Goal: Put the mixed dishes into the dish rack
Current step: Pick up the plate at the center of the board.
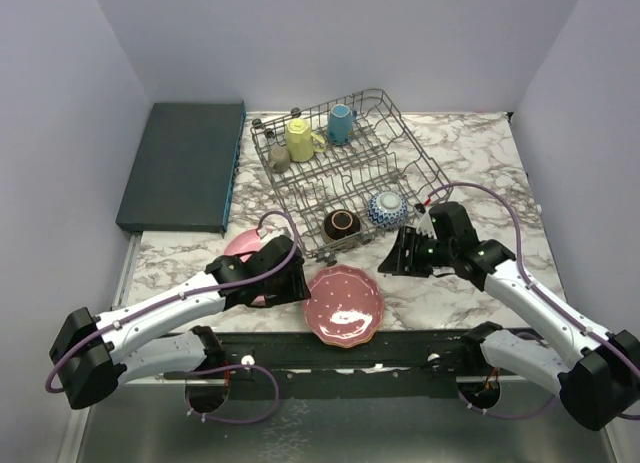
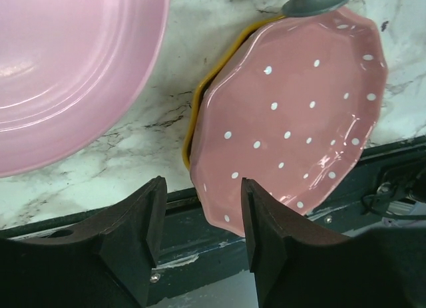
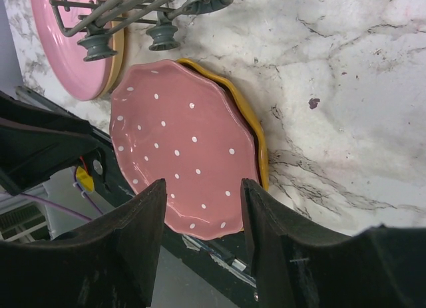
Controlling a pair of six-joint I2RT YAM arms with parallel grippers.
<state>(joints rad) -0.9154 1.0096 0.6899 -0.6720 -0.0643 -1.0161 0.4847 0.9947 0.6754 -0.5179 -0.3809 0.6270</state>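
As the left claw (image 2: 202,191) and right claw (image 3: 203,191) gape, the dish rack (image 1: 418,161) holds mugs (image 1: 298,139) and bowls (image 1: 342,223).

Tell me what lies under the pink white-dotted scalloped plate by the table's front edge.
The rim of a mustard-yellow plate peeks out along one side beneath the pink dotted plate. Its face is covered, so any pattern cannot be seen.
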